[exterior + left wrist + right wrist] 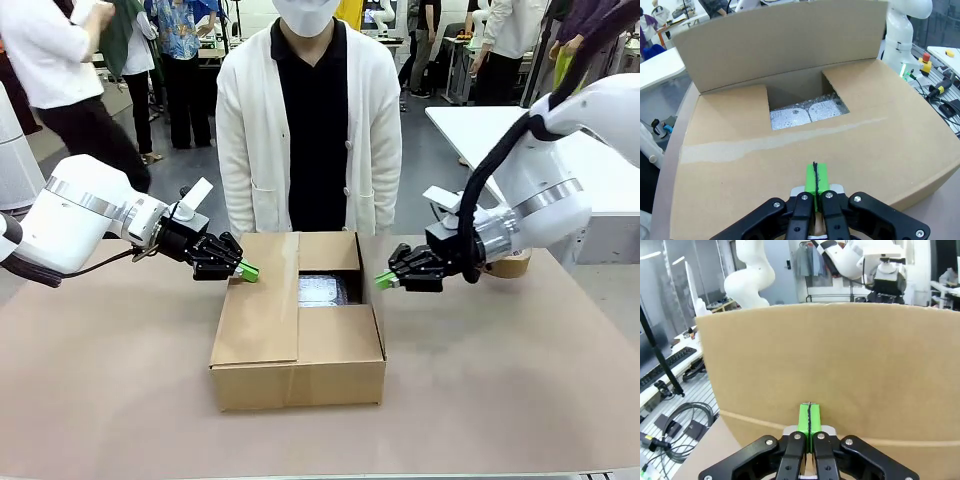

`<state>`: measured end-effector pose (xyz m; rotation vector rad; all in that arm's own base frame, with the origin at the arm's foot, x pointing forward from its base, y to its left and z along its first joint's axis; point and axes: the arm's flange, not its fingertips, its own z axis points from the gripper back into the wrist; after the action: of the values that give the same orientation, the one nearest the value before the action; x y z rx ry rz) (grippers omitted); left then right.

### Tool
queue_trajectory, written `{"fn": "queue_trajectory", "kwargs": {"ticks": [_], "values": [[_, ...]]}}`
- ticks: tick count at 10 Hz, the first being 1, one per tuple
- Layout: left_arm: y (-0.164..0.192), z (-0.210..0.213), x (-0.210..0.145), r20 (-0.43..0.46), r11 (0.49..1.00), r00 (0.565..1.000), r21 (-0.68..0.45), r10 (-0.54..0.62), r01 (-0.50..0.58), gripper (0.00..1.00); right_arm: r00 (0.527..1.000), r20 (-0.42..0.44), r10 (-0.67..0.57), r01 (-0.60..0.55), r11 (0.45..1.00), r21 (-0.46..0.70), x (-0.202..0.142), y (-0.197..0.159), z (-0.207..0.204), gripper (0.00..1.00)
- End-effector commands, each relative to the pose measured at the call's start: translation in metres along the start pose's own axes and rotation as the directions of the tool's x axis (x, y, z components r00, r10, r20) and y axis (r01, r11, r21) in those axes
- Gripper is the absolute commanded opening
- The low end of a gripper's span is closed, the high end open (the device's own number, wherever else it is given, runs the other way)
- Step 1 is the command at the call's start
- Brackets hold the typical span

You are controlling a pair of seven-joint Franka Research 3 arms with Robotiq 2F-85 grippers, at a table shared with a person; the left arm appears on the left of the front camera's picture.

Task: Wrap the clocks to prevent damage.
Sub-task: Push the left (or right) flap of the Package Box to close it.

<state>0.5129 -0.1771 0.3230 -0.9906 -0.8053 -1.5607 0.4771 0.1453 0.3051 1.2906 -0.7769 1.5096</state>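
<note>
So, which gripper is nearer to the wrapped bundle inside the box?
The right gripper. It is at the right side of the box, close to the wrapped bundle; the left gripper is at the edge of the folded flap, farther away.

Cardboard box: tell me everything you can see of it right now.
The brown cardboard box sits on the table before the person. Its left flap is folded flat over the top, with both end flaps folded in; the right flap stands upright. A gap between flaps shows the silvery wrapped clocks inside. The shut left gripper is at the left flap, the shut right gripper at the raised flap's outer face.
</note>
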Motion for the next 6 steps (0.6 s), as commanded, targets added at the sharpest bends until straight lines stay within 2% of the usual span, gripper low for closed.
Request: {"fn": "queue_trajectory", "kwargs": {"ticks": [1, 6], "values": [[0.001, -0.001, -0.004, -0.006, 1.000, 1.000, 0.006, 0.008, -0.008, 0.00, 1.000, -0.018, 0.011, -0.011, 1.000, -0.021, -0.001, -0.010, -0.013, 0.01], [0.001, -0.001, -0.004, -0.006, 1.000, 1.000, 0.006, 0.008, -0.008, 0.00, 0.996, -0.078, -0.034, 0.031, 0.999, -0.031, -0.020, -0.021, -0.023, 0.01]]}}
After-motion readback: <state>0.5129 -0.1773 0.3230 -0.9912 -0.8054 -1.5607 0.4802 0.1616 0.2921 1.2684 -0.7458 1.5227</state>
